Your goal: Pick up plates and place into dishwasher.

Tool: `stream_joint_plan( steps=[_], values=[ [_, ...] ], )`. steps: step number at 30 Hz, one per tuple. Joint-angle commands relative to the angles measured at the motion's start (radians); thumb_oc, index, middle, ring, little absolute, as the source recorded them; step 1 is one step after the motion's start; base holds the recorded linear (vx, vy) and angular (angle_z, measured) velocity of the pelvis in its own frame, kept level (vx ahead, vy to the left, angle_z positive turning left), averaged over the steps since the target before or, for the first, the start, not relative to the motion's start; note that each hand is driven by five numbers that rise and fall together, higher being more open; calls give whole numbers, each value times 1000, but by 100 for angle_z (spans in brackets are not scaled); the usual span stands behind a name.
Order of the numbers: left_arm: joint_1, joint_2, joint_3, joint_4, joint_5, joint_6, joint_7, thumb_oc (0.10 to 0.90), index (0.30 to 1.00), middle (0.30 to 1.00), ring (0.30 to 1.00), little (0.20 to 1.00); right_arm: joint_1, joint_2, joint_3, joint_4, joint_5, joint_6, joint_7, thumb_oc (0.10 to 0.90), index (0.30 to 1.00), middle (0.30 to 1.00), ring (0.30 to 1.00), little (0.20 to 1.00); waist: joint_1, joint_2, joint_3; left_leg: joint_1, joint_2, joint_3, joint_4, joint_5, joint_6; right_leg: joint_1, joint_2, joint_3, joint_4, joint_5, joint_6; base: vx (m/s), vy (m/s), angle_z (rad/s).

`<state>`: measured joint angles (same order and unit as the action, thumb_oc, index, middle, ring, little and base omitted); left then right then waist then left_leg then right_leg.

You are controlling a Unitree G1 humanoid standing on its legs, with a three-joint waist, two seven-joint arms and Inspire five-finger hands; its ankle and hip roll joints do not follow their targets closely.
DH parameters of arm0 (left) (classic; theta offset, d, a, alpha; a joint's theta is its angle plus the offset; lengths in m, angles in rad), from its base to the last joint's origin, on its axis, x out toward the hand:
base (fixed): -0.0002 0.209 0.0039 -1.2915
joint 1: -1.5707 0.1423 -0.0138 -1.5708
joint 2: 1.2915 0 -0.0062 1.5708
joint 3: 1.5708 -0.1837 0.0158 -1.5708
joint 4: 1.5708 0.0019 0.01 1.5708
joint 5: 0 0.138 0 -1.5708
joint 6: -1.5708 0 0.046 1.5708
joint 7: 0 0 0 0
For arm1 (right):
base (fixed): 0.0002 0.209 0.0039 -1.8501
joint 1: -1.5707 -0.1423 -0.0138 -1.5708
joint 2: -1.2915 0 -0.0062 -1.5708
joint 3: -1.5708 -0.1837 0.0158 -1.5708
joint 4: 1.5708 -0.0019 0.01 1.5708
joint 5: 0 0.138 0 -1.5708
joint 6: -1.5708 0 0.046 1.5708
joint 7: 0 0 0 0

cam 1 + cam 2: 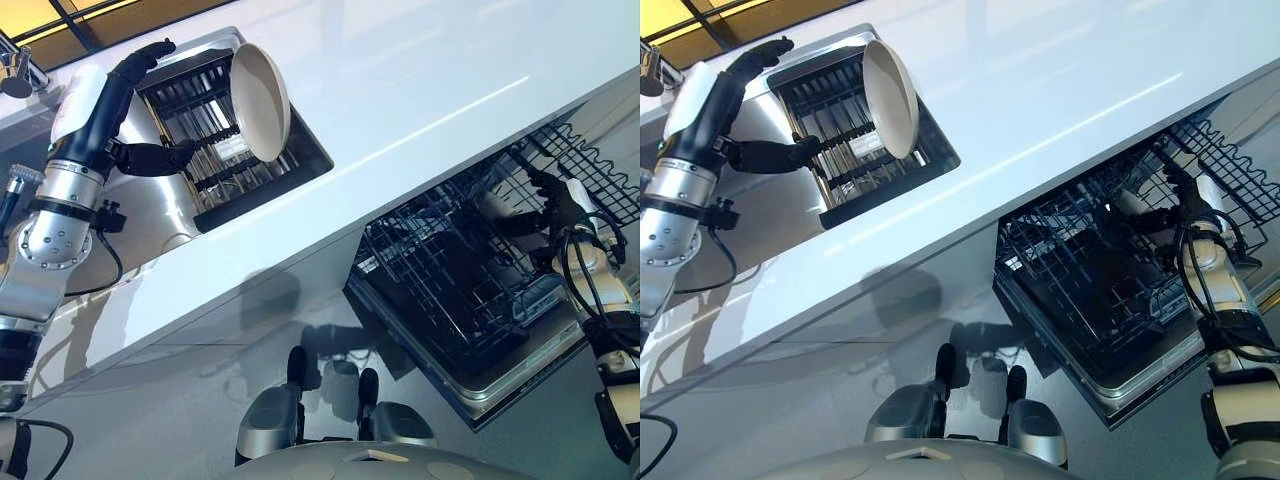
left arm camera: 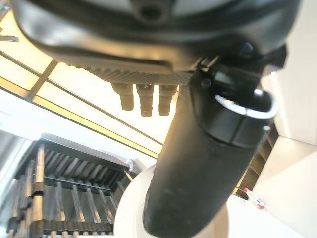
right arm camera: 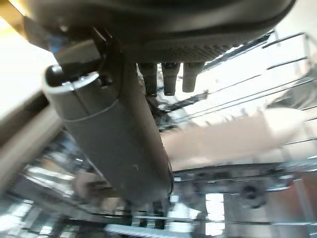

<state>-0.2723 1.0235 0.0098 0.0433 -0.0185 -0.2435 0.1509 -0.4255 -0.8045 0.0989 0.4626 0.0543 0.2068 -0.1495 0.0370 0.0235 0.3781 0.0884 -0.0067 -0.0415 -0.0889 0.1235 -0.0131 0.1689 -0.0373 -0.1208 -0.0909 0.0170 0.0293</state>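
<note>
– Where is the plate (image 1: 260, 101) seen?
– Upright in the dish rack (image 1: 205, 125) sunk in the table (image 1: 420, 90), beside the left robot hand (image 1: 140, 100), whose fingers are spread.
– And the right robot hand (image 1: 560, 205)?
– At the dishwasher basket (image 1: 450, 270); its grip cannot be told.

Each arm is shiny silver-grey with round metal joints and black bands. The left robot hand (image 1: 135, 75) and right robot hand (image 1: 560, 205) are dark.

A cream plate (image 1: 260, 100) stands in a black slatted drying rack (image 1: 200, 110). The bench (image 1: 420, 90) is glossy white. The dishwasher rack (image 1: 470, 270) is black wire over a silver-edged door (image 1: 500, 385).
</note>
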Motion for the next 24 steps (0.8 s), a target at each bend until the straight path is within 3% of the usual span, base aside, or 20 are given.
stream_joint_plan(
  steps=[1,8,16,24],
  values=[
    [10,-18,136,-28,-3,-72,54,800,900,900,900,900,16,-78,-53,-116,-17,-109,-23,800,900,900,900,900,-30,-5,-171,46,-43,48,6,-121,14,-32,66,-3,55,-46,-1,-40,74,-10],
    [-3,6,149,-13,33,-63,47,800,900,900,900,900,80,-62,-113,-254,6,-164,2,800,900,900,900,900,-60,-10,-207,69,-47,73,2,-137,18,-14,60,14,40,-40,11,-56,88,-10],
    [-112,71,78,23,133,-40,58,800,900,900,900,900,127,-36,-177,-382,54,-258,-57,800,900,900,900,900,-95,0,-240,85,-62,93,2,-154,29,-11,55,40,28,-25,28,-59,96,-7],
    [-188,162,21,58,267,54,8,800,900,900,900,900,220,-3,-237,-509,122,-315,-7,800,900,900,900,900,-133,21,-262,91,-72,118,2,-165,43,-29,51,72,37,-16,43,-24,97,-16]
  ],
)
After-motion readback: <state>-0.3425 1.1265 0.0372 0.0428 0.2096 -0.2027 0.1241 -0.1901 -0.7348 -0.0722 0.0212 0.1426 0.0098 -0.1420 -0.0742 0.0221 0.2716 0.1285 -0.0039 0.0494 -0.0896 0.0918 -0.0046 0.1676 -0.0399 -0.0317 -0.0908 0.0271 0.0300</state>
